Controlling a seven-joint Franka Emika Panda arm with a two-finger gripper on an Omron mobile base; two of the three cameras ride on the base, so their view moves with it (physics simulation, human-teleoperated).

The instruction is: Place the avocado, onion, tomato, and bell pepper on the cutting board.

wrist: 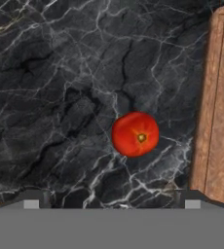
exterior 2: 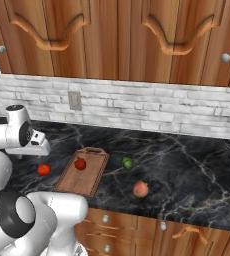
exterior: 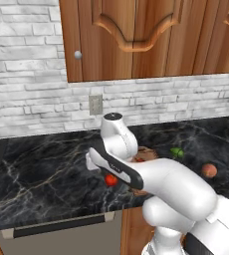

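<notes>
The end effector [wrist: 112,203] hangs released, jaws wide and holding nothing, above the black marble tabletop [wrist: 50,97]. In the hand view the round red tomato with its small tan stem scar [wrist: 135,134] sits toward 12 o'clock from the fingertips, a shade toward 1, roughly centred between them. It is nearly round, so no long axis dictates the grip. The brown wooden cutting board with the raised rim [wrist: 221,107] lies at 3 o'clock of the tomato, near but apart.
</notes>
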